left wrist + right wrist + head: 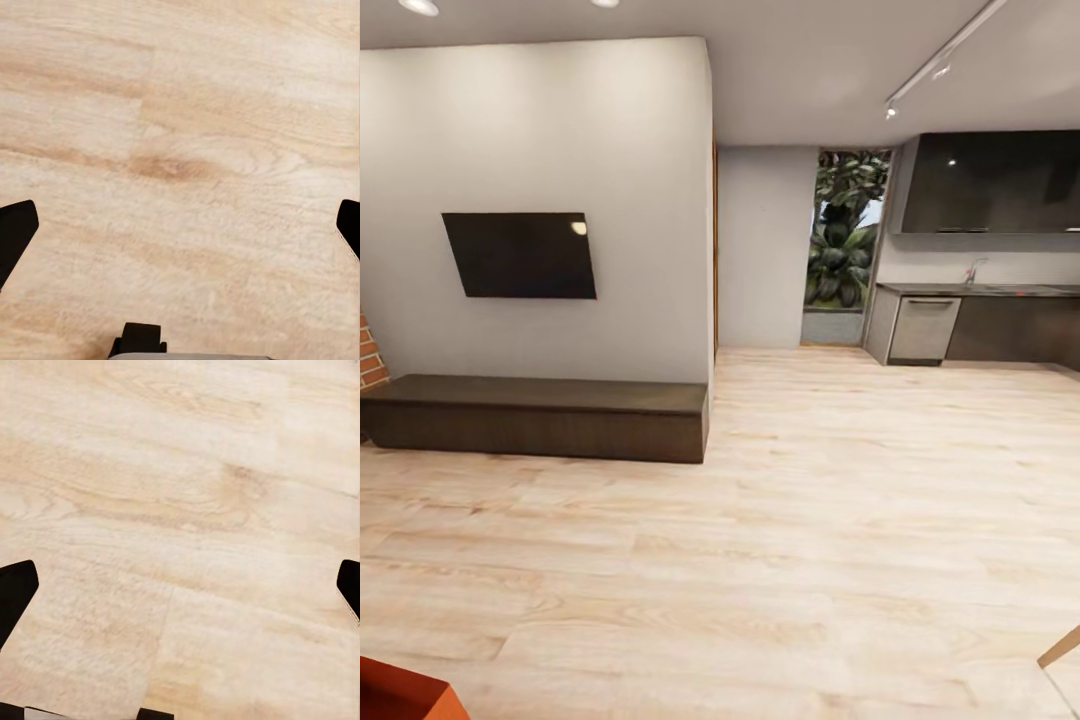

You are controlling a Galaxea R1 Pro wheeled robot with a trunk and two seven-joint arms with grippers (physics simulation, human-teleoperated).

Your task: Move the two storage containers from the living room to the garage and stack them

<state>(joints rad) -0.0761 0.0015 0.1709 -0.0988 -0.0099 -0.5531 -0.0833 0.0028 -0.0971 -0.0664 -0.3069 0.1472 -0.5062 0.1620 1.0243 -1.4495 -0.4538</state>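
A dark low cabinet (540, 415) stands against the pale wall under a black wall screen (520, 255). Well in front of the cabinet, at the head view's lower left corner, an orange-red corner of one storage container (400, 692) shows above the light wood plank floor (780, 540). Beyond the cabinet's right end sits a kitchen counter (1000, 290). The left claw (180, 225) and right claw (180, 585) both hang over the planks, fingers wide apart, holding nothing.

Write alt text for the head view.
A living room with light wood plank floor: a black TV hangs on a pale wall above a long dark low cabinet. An orange-red container corner shows bottom left; a dark kitchen counter stands far right.
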